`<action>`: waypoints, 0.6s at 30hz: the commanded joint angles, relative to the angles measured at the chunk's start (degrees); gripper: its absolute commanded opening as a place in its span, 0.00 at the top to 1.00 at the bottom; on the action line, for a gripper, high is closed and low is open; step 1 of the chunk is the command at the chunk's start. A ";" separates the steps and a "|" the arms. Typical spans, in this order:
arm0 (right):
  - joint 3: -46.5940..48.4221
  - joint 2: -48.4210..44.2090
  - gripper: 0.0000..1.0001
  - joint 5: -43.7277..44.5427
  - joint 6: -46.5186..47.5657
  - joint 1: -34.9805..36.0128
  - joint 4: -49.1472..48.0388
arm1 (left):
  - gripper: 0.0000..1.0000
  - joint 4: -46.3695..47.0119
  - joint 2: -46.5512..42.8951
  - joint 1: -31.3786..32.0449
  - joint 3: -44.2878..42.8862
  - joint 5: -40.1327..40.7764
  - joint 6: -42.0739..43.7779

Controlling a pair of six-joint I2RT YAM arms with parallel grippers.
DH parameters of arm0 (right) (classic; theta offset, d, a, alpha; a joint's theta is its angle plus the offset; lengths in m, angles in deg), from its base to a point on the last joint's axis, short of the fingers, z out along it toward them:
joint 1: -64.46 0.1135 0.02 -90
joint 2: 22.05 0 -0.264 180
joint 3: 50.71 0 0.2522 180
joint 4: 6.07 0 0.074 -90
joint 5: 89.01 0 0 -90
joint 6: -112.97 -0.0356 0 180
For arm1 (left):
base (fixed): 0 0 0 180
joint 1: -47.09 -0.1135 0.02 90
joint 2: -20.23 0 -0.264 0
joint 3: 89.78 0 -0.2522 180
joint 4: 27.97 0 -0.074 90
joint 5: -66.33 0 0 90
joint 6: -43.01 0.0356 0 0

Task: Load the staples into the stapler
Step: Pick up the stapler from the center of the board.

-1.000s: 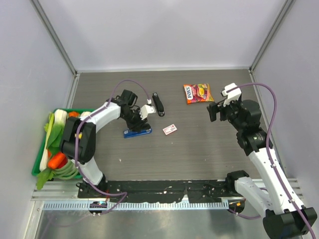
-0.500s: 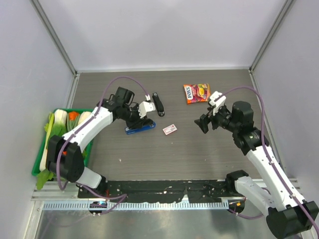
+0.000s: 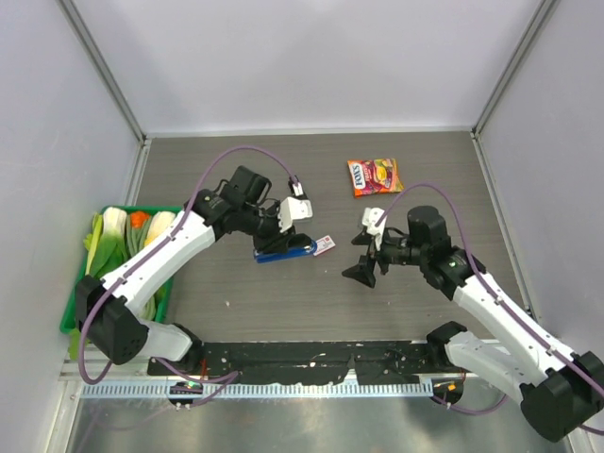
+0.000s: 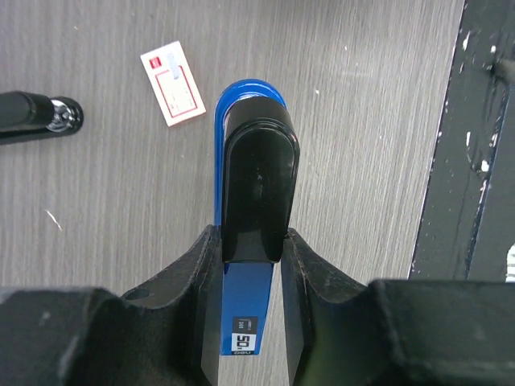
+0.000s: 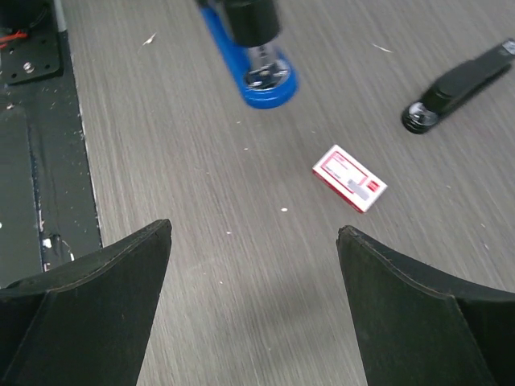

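My left gripper [image 4: 251,233] is shut on a stapler with a blue base and black top [image 4: 257,185], well above the table; the top view shows that gripper [image 3: 278,238] and the blue stapler [image 3: 286,252] at centre left. The slim all-black stapler [image 5: 455,84] lies beyond, its end [image 4: 32,112] at the left edge of the left wrist view. A closed white-and-red staple box [image 3: 322,245] lies just right of the blue stapler's nose [image 4: 173,94]. The staples themselves are hidden. My right gripper [image 3: 361,255] hangs open and empty [image 5: 253,229], right of the box [image 5: 350,178].
An orange snack bag [image 3: 375,176] lies at the back right of centre. A green tray [image 3: 68,316] of vegetables sits at the left edge. A black strip [image 3: 311,354] runs along the near edge by the arm bases.
My left gripper has carried the blue stapler rightward until its nose is next to the box. My right gripper has swung left and lower toward the box, still open.
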 commanded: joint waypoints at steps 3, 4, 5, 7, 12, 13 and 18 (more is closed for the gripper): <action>0.52 5.04 0.11 7.38 -0.42 8.07 -8.50 | 1.00 1.48 -1.24 0.73 -3.67 -3.58 -4.33; 0.87 6.02 0.11 8.00 -0.86 8.42 -9.38 | 1.00 1.83 -1.50 0.73 -3.40 -3.84 -4.51; 1.57 6.90 0.11 7.74 -1.30 8.51 -9.91 | 1.00 2.36 -1.68 0.73 -3.05 -3.75 -4.77; 1.84 8.92 0.11 7.74 -3.13 8.69 -12.36 | 1.00 3.24 -2.20 0.73 -2.26 -4.28 -4.78; 2.55 10.69 0.10 7.57 -4.73 9.04 -16.68 | 1.00 5.00 -3.79 0.73 -0.51 -5.07 -5.39; 2.55 11.39 0.10 7.65 -4.99 9.04 -19.12 | 1.00 5.18 -3.96 0.73 -0.33 -5.25 -5.56; 4.30 14.99 0.10 5.73 -8.94 9.04 -23.01 | 1.00 4.92 -4.93 0.73 0.38 -6.74 -5.65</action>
